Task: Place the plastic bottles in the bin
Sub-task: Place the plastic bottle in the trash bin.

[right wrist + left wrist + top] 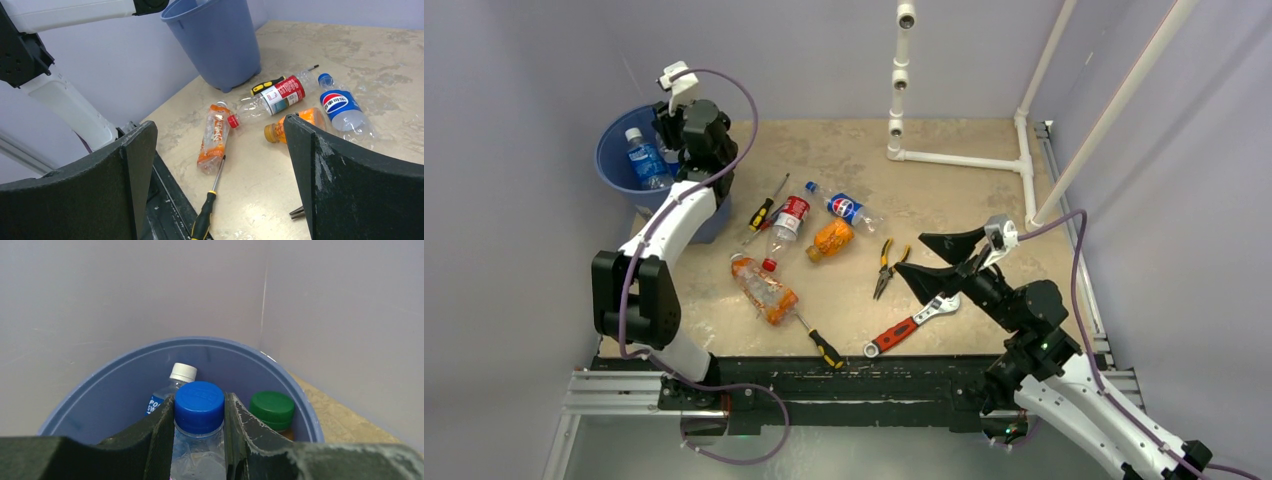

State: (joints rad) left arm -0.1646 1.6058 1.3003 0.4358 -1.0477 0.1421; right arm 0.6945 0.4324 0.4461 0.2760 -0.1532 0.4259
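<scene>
Bottle (199, 460) with a blue cap is clamped between the narrow-set fingers of my left gripper (200, 407), over the mouth of the bin (115, 390) at the far left corner of the table (964, 190). A white-capped bottle (182, 372) and a green-capped bottle (272, 409) stand inside. Mid-table lie a red-label bottle (787, 222), a Pepsi bottle (844, 208), an orange bottle (830, 240) and a crushed bottle (764, 290). My right gripper (909, 255) hangs spread wide and empty near the pliers (886, 268).
</scene>
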